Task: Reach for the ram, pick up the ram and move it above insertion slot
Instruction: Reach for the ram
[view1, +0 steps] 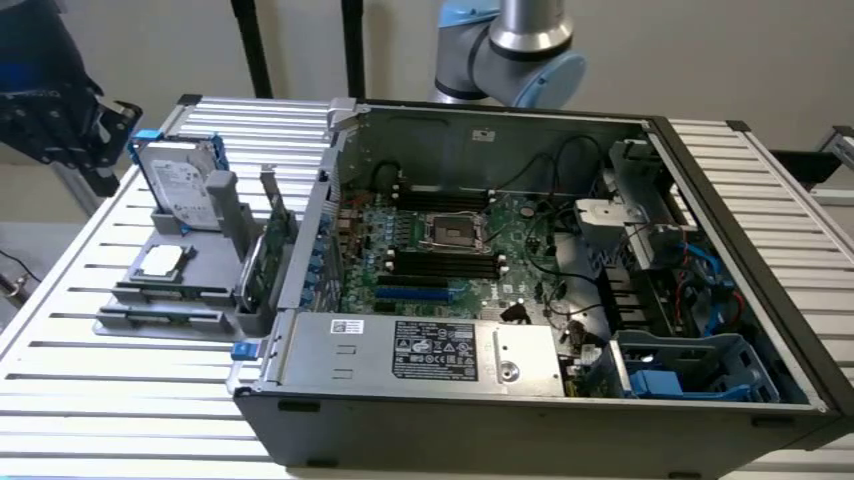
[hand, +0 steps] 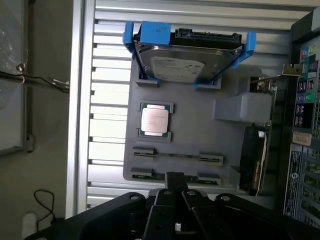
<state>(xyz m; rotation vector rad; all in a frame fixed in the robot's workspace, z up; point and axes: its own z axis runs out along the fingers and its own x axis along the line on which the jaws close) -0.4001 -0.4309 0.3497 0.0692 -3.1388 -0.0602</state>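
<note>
The gripper (hand: 176, 180) hung above the grey tray (hand: 200, 135), its fingers drawn together with nothing between them. In the wrist view its tip lined up with the tray's end pair of holders, apart from the ram. The ram (hand: 177, 156) stood on edge in the next pair of holders, between that end pair and the processor chip (hand: 155, 120), which lay flat in its own recess. At the tray's far end the hard drive (hand: 187, 62) leaned in its blue bracket.

In the exterior view the tray sat on the slatted table (view1: 80, 250) at the exterior view's left, just beside the open computer case (view1: 534, 420). An expansion card (view1: 276, 245) stood upright between tray and case. Inside the case, the insertion slot (view1: 441, 265) lay among parallel black sockets, between the silver processor socket (view1: 451, 232) and a blue slot (view1: 411, 295). All the black sockets there were unfilled.
</note>
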